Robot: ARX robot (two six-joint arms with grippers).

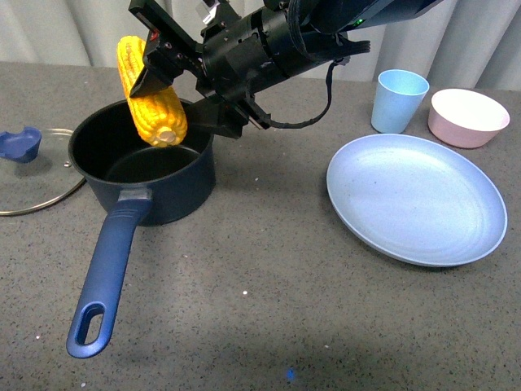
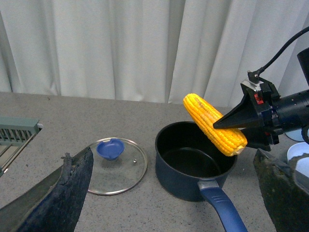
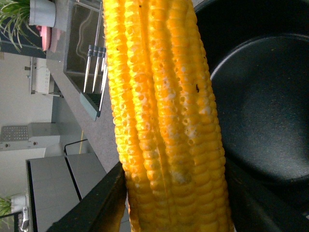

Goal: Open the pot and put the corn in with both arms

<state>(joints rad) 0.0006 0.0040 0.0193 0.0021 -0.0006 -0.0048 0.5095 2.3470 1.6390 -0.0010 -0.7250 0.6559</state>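
Front view: right gripper (image 1: 159,59) pinching the corn (image 1: 151,102), cob tilted, lower end hanging over the open pot (image 1: 155,175)
Pot: left of centre on the grey table (image 1: 269,285); blue handle pointing toward the near edge
Glass lid (image 1: 32,183): flat on the table, just left of the pot
Left gripper (image 2: 169,193): fingers spread, holding nothing, on the near side of lid and pot
Right side: blue plate (image 1: 415,199); blue cup (image 1: 399,99) and pink bowl (image 1: 468,116) beyond it

Front view looks down over the pot (image 1: 142,167) at ten o'clock; left wrist view sees it from further back; right wrist view sits close above it
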